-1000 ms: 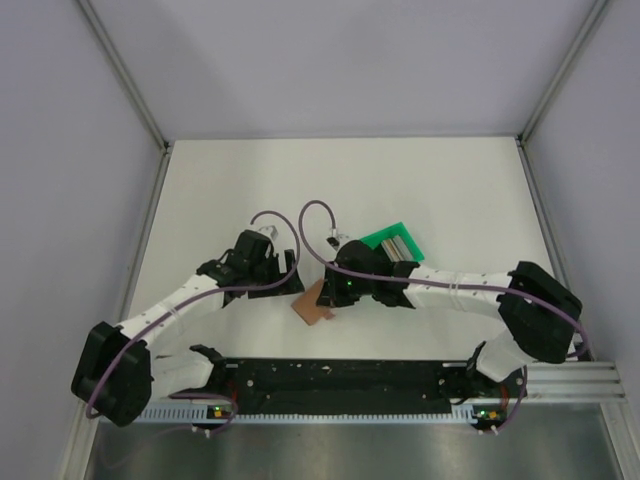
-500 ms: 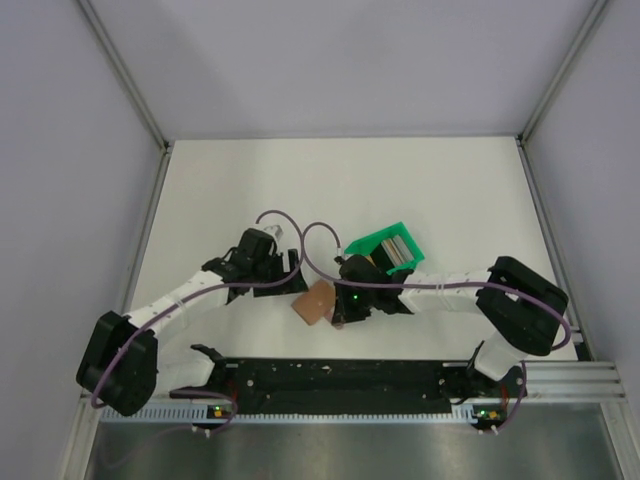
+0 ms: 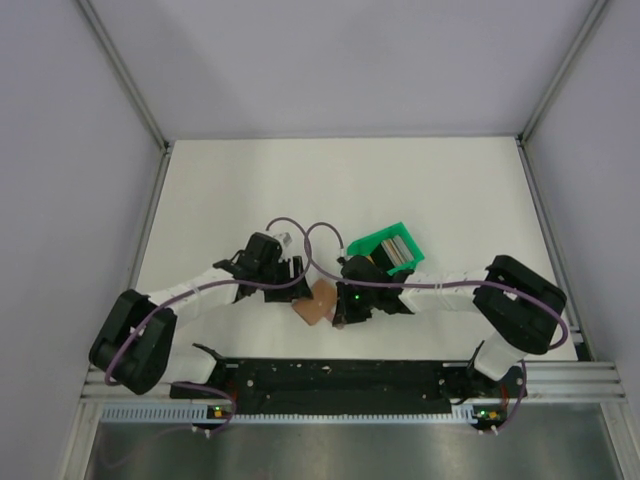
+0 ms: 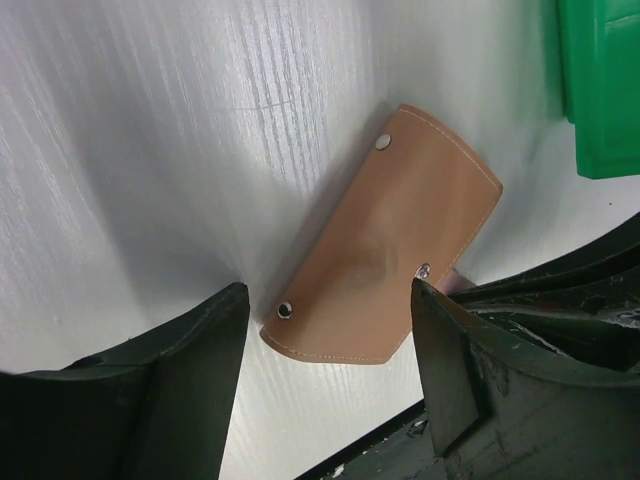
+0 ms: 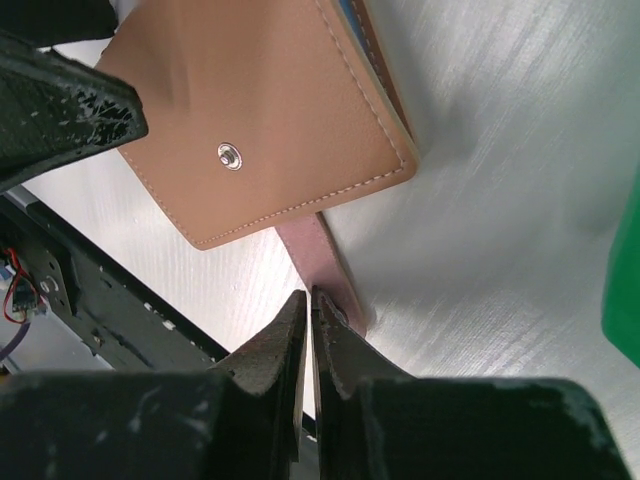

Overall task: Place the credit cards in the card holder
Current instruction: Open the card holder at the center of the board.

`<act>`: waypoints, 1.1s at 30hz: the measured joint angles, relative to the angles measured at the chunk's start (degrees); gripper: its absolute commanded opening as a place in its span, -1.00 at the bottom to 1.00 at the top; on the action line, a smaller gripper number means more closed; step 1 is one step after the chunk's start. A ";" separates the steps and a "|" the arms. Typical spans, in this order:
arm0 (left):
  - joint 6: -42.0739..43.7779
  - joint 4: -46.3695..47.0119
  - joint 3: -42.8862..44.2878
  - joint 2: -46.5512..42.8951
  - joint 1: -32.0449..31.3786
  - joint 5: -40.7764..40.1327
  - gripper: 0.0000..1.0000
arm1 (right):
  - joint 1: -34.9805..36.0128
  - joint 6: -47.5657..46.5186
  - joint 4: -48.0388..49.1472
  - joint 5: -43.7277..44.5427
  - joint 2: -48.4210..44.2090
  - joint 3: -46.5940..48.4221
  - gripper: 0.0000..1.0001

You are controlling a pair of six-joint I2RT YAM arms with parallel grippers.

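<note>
The tan card holder (image 3: 318, 300) lies on the table between my two grippers, its snap-studded face (image 4: 390, 250) up. My left gripper (image 4: 325, 290) is open and straddles the holder's near end, one finger (image 4: 190, 370) on each side, apart from it. My right gripper (image 5: 310, 295) is shut on a pinkish flap (image 5: 322, 250) that sticks out from under the card holder (image 5: 260, 110). In the top view it sits at the holder's right edge (image 3: 345, 310). Grey credit cards (image 3: 395, 250) stand in the green tray. A thin blue edge (image 5: 347, 12) shows along the holder's side.
The green tray (image 3: 372, 242) stands just behind the right gripper, and its corner (image 4: 600, 90) shows in the left wrist view. The black rail (image 3: 340, 375) with the arm bases runs along the near edge, close to the holder.
My left gripper has slid right toward the card holder and its jaws have narrowed. The right arm came down to the flap at first, then stayed still.
</note>
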 measured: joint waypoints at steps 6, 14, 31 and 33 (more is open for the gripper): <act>-2.95 3.61 -4.72 -4.04 -0.17 2.12 0.35 | -1.27 0.50 1.77 -0.52 -0.68 -1.57 -0.88; -8.76 5.11 -8.72 -8.13 -3.08 2.23 0.29 | -3.69 -1.27 0.87 -0.07 -1.64 -1.92 -0.86; -11.61 -3.17 -6.21 -14.75 -7.02 -5.03 0.74 | -6.36 -5.18 -6.03 2.16 -10.56 -2.10 -0.28; -10.73 -5.03 -4.22 -15.21 -7.02 -7.02 0.83 | -6.38 -4.26 -4.94 1.46 -11.06 -2.03 -0.28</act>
